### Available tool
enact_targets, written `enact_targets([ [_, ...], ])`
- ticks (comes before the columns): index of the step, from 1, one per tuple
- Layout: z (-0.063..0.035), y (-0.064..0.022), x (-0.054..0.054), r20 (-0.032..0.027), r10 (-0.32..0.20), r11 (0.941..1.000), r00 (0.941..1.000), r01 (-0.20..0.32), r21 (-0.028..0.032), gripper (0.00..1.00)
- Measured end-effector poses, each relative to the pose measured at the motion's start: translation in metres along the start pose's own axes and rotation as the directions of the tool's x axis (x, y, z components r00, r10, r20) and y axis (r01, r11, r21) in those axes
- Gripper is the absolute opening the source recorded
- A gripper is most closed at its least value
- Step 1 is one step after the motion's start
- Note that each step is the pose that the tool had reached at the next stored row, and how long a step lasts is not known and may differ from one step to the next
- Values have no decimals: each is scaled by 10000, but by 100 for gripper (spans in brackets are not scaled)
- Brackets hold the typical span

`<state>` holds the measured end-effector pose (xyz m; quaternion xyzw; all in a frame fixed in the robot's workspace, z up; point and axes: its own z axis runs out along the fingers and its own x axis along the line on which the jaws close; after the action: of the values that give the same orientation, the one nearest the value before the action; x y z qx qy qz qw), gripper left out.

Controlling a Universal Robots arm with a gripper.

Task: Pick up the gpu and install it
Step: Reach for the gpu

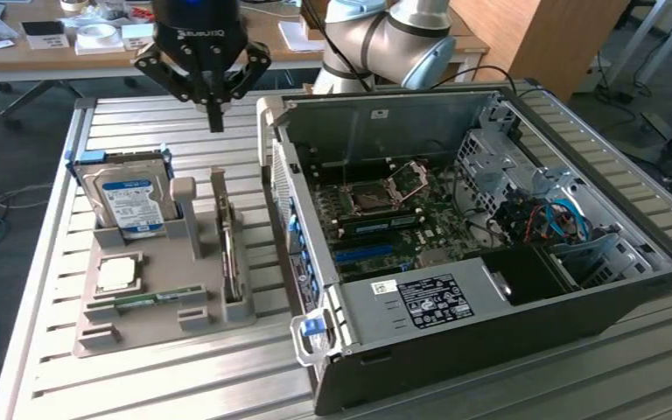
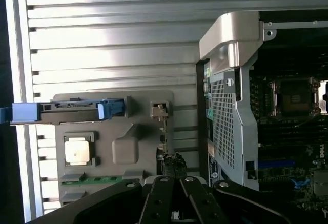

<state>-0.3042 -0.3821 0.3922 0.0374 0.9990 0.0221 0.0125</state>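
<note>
The gpu [image 1: 232, 254] is a thin card standing on edge in a slot of the grey holder [image 1: 150, 328], left of the open computer case [image 1: 453, 297]. In the wrist view the gpu [image 2: 164, 137] appears edge-on, its metal bracket at the far end. My gripper [image 1: 214, 122] hangs high above the holder, fingers shut with nothing between them. In the wrist view the gripper [image 2: 174, 168] hovers over the card's near end without touching it.
The holder also carries a blue-labelled hard drive [image 1: 132, 201], a processor [image 1: 118, 273] and a green memory stick [image 1: 150, 300]. Inside the case lies the motherboard [image 1: 388, 214] with blue slots. A cluttered desk [image 1: 80, 44] stands behind the slatted table [image 1: 137, 122].
</note>
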Motion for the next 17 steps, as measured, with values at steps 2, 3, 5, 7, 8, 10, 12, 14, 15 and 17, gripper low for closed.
enact_targets([
  [2,0,-1,14,1,0,10000,10000,0,0,11],
  [3,0,-1,14,1,0,10000,10000,0,0,11],
  [5,0,-2,16,-1,-2,10000,10000,2,1,11],
  [7,-1,-14,22,0,-1,10000,10000,1,4,11],
  [8,-1,-24,26,0,-1,10000,10000,1,9,11],
  [10,-3,-51,30,1,-1,10000,10000,1,28,11],
  [12,-4,-92,31,4,-2,10000,10000,2,62,11],
  [14,-6,-138,31,7,-3,10000,10000,3,100,11],
  [15,-7,-161,31,8,-4,9999,10000,4,116,11],
  [17,-8,-203,34,10,-4,9999,10000,4,140,11],
])
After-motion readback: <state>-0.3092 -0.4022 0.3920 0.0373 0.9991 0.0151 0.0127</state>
